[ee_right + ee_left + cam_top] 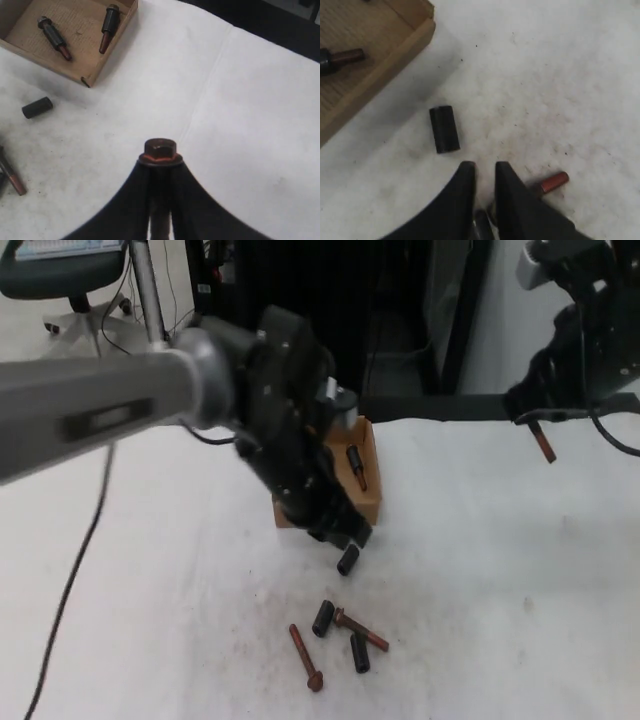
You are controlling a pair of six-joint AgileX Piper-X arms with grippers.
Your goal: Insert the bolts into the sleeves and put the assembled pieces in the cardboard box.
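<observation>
The cardboard box [368, 502] holds an assembled piece [356, 466]; the right wrist view shows two of them [52, 37] [109, 22] in the box [107, 57]. My left gripper [343, 536] hangs low beside the box's near corner. Its fingers [468, 187] stand narrowly apart with nothing between them, just short of a black sleeve [444, 128] lying on the cloth [348, 560]. My right gripper [533, 421] is raised at the far right, shut on a rust-red bolt [544, 444], whose hex head [160, 150] sticks out past the fingertips.
Nearer the front lie two more sleeves [323, 618] [359, 651] and two loose bolts [362, 631] [303, 656]. One bolt's threaded end [552, 182] lies close to the left fingers. White cloth [520, 590] covers the bench, with open room on the right.
</observation>
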